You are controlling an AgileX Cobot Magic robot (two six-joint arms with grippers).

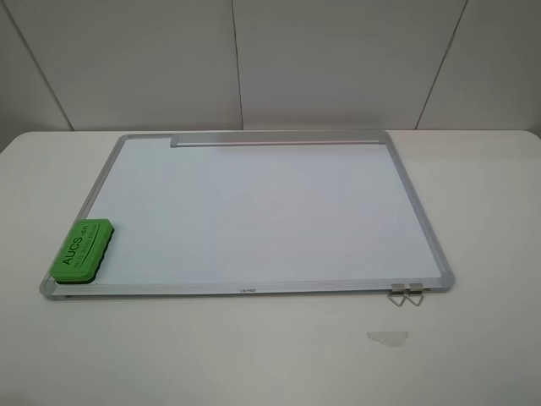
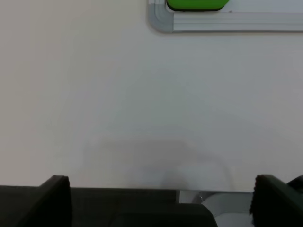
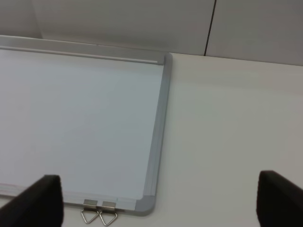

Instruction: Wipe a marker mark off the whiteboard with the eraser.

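The whiteboard (image 1: 262, 211) lies flat on the white table, with its grey tray strip (image 1: 279, 139) along the far edge. On its near left corner rests the green eraser (image 1: 82, 248), lettering up. No marker mark shows on the board in any view. Neither gripper appears in the exterior high view. In the left wrist view, my left gripper (image 2: 161, 189) is open over bare table, with the eraser's end (image 2: 196, 4) and the board corner ahead of it. My right gripper (image 3: 161, 196) is open beside the board's near right corner (image 3: 144, 205), nothing between its fingers.
Two metal binder clips (image 1: 406, 293) hang off the board's near edge at the right, also visible in the right wrist view (image 3: 99, 213). A small clear scrap (image 1: 387, 337) lies on the table in front of them. Grey wall panels stand behind the table.
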